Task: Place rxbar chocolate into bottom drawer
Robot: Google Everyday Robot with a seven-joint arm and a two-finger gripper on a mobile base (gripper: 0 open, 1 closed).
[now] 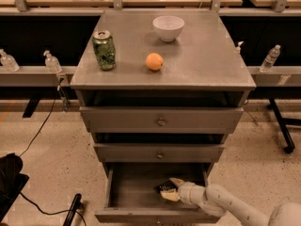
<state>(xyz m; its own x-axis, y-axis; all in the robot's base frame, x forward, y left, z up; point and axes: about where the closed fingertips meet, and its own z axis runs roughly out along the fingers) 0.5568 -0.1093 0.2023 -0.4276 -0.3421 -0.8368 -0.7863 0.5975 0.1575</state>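
Camera view: arm (226,204) stretched into bottom drawer (136,215), pincer (170,189) releasing rxbar chocolate (163,187).

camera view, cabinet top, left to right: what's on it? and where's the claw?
green can → orange → white bowl. The claw is down inside the open bottom drawer, right of centre, releasing the rxbar chocolate.

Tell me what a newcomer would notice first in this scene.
Most striking is the pulled-out bottom drawer at the foot of the grey cabinet. There the gripper reaches in from the right, releasing the dark rxbar chocolate inside it. Next comes the cabinet top, with a green can on the left, an orange in the middle and a white bowl behind it.
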